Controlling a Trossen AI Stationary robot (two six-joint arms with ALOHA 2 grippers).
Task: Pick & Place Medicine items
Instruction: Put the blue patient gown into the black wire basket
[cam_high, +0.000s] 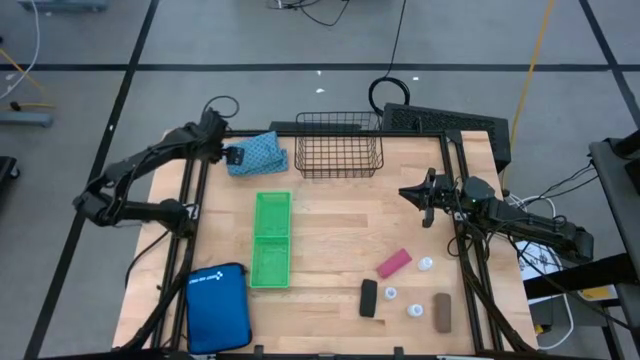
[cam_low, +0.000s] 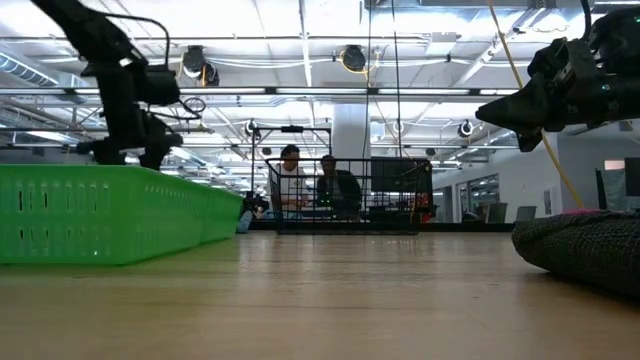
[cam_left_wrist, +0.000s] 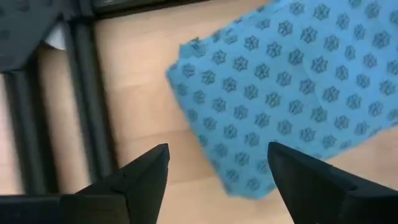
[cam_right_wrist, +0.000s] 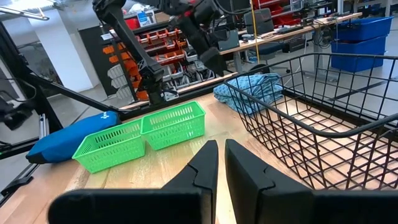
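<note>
Green baskets (cam_high: 271, 239): two oblong slotted plastic trays set end to end, left of the table's centre; nothing is seen inside either.
Wire basket (cam_high: 339, 145): a black open-mesh metal basket at the table's 12 o'clock edge; nothing is seen inside it.
Blue pouch (cam_high: 218, 306): a large, soft, zipped pouch with a white logo, lying flat at the table's 7 o'clock corner.
Patterned cloth (cam_high: 258, 153): a rumpled light-blue fabric printed with small dark star shapes, at 11 o'clock, just beside the wire basket.
Medicine items: all are gathered on the bare wood at the table's 5 o'clock area, outside every container.
Pink piece (cam_high: 394, 263): oblong and lying tilted, the nearest of the group to the table's centre.
Black piece (cam_high: 369, 298): oblong with rounded ends, at 7 o'clock of the pink piece.
Brown piece (cam_high: 442, 311): oblong, at the 4 o'clock end of the group.
White bottles (cam_high: 426, 264): three tiny round ones, scattered between the oblong pieces, apart from each other.
Left gripper (cam_left_wrist: 214, 174): it is held over the near edge of the patterned cloth at 11 o'clock, fingers spread apart with nothing between them.
Right gripper (cam_right_wrist: 221, 163): it is held above the table at 3 o'clock, pointing toward the centre, fingers pressed together and holding nothing.
Table (cam_high: 330, 220): pale wood planks within a black metal frame.
</note>
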